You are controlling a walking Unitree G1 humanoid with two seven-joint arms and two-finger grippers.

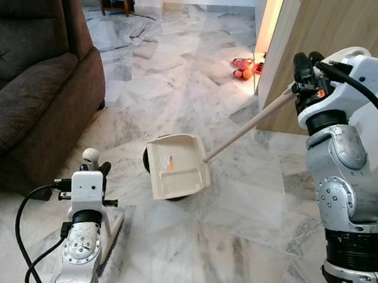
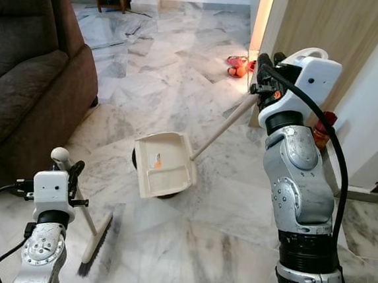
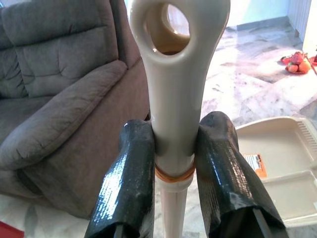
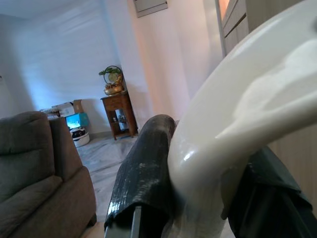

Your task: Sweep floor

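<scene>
Through my eyes, my left hand (image 2: pixel 69 170) grips the broom (image 2: pixel 91 237) near its handle top, bristles on the marble floor (image 2: pixel 205 246) beside the sofa (image 2: pixel 18 83), while my right hand (image 1: pixel 309 81) holds the long handle of the cream dustpan (image 1: pixel 176 166) over a round black object. My left wrist view shows both fingers (image 3: pixel 126 183) clamped on the broom handle. My right wrist view shows fingers (image 4: pixel 143 183) closed around the dustpan handle's curved end.
</scene>
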